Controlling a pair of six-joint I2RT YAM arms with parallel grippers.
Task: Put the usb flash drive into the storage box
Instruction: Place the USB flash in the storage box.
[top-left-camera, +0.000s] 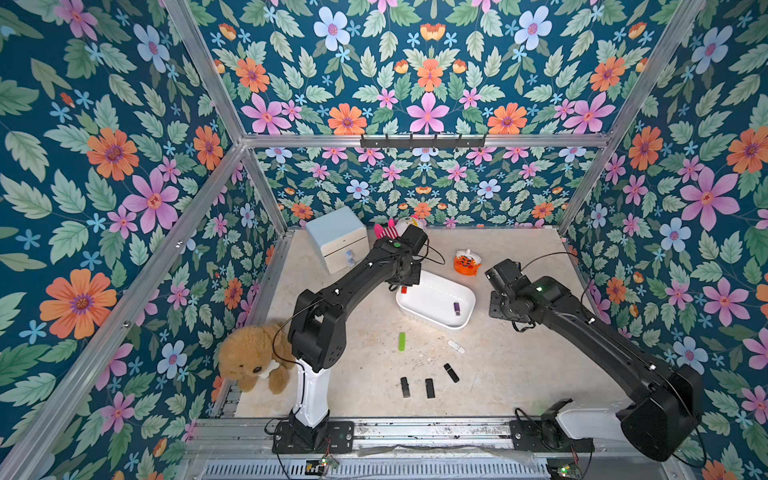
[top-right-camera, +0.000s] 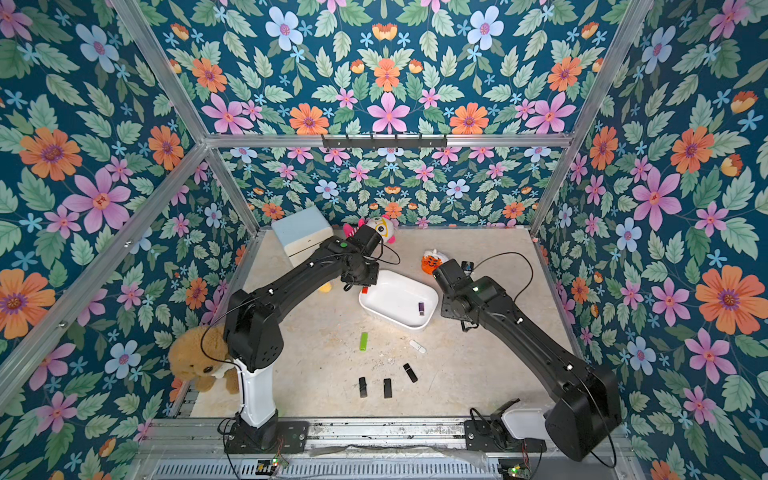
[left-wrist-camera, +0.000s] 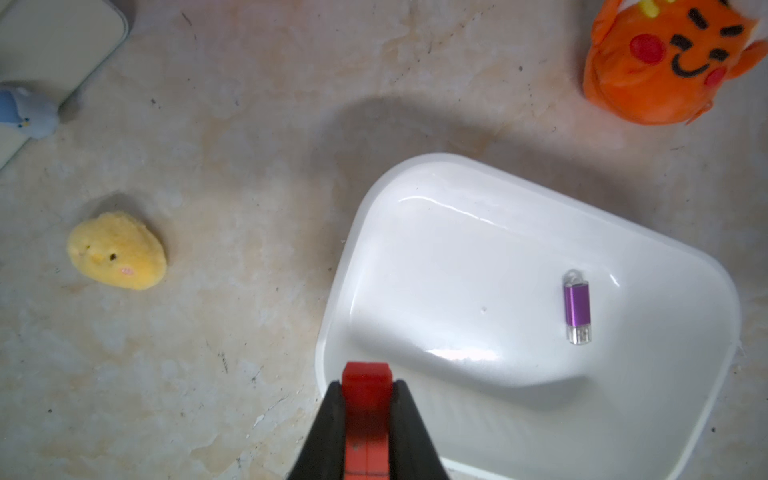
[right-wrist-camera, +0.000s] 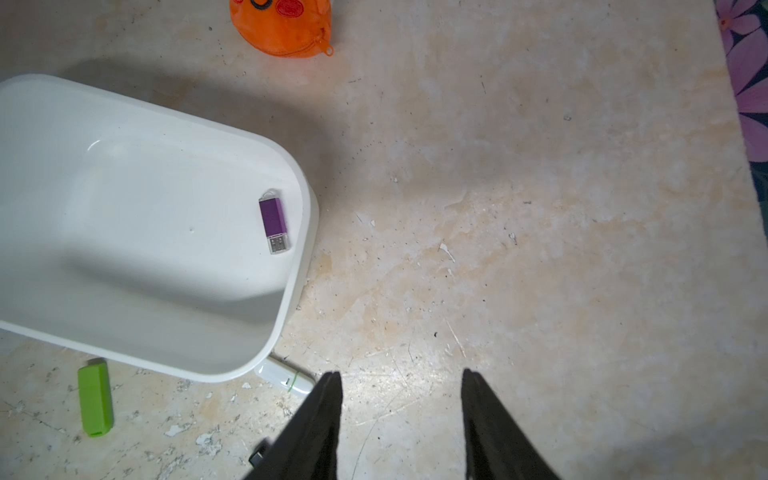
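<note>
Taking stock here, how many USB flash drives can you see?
7. Purple drive in the storage box; red drive in the left gripper; green drive, white drive and three black drives on the table. More may be hidden.

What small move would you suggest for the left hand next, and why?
Probably ease the left hand a little further over the storage box before releasing: it is shut on the red flash drive, which hangs right over the box's rim.
</note>
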